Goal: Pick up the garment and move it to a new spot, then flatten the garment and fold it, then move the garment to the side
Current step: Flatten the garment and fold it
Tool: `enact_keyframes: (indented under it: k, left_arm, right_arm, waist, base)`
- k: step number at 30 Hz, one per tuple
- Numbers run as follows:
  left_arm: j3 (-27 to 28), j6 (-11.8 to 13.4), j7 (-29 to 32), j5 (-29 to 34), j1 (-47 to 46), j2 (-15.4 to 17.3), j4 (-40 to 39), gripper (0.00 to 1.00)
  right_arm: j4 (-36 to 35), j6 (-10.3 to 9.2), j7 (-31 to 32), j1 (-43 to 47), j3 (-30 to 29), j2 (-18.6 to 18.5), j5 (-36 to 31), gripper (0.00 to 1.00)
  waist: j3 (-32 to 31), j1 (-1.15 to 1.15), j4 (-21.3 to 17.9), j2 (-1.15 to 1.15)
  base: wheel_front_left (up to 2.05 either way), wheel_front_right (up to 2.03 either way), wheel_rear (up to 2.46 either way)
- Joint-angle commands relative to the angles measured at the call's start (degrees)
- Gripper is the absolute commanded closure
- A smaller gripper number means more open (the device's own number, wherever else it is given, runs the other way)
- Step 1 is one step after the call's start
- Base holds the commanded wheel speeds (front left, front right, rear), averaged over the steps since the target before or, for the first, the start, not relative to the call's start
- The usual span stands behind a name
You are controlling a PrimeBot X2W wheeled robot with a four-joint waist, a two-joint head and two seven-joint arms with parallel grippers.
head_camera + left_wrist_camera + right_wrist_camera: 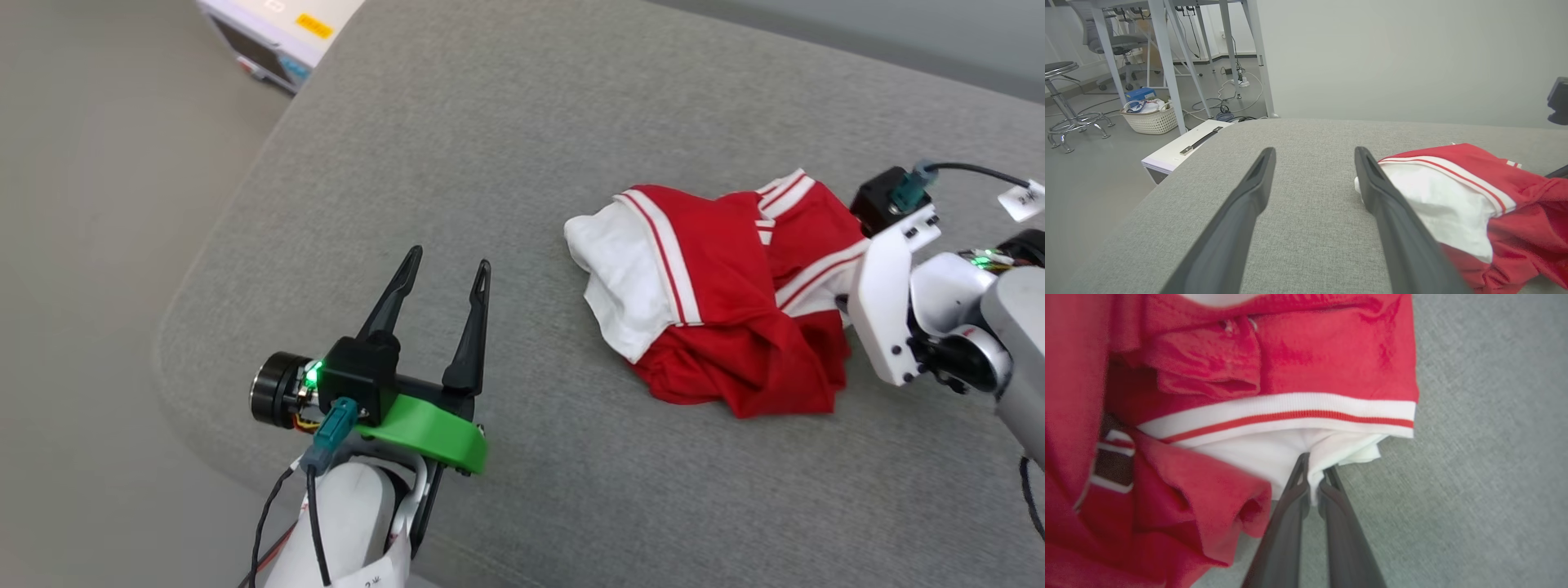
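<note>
The garment (727, 302) lies crumpled on the grey cushion, red with white sleeves and striped trim; its lettering is hidden in the folds. In the right wrist view my right gripper (1314, 467) is shut on a white sleeve fold of the garment (1298, 445), white cloth pinched between the fingertips. The head view hides those fingertips behind the gripper's white wrist housing (886, 314) at the garment's right edge. My left gripper (451, 263) hovers open, left of the garment, with nothing between its fingers. The left wrist view shows the garment (1474, 204) just right of the left gripper (1314, 153).
The grey cushion (506, 147) has a rounded left edge dropping to the floor. A white case (277, 33) stands beyond its far left corner. The left wrist view shows table legs (1167, 69), a wicker basket (1149, 118), a stool (1065, 98) and cables on the floor.
</note>
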Motion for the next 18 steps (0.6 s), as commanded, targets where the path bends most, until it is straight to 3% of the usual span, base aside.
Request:
enact_keyframes:
  k: [1,13,18]
  left_arm:
    - [0.39,-0.36,-0.32,0.64,1.14,-0.11,0.24,0.0]
    - [1.49,-1.44,-0.32,1.67,2.22,-0.05,1.16,0.0]
    - [1.56,-1.79,-0.33,1.81,2.02,-0.07,1.77,0.0]
  right_arm:
    - [0.03,-0.05,-0.27,1.99,0.17,-2.0,0.4,1.0]
    - [-1.43,-0.05,-2.01,9.27,-2.8,-12.0,1.36,1.0]
    - [0.64,-0.05,-3.35,12.75,-5.29,-12.17,1.61,1.0]
  waist:
    - [-3.23,0.0,-4.11,0.0]
    - [-5.76,0.0,-11.51,0.0]
    - [-5.49,0.0,-12.9,0.0]
  base:
    - [0.0,0.0,0.0]
    - [0.0,0.0,0.0]
    - [0.0,0.0,0.0]
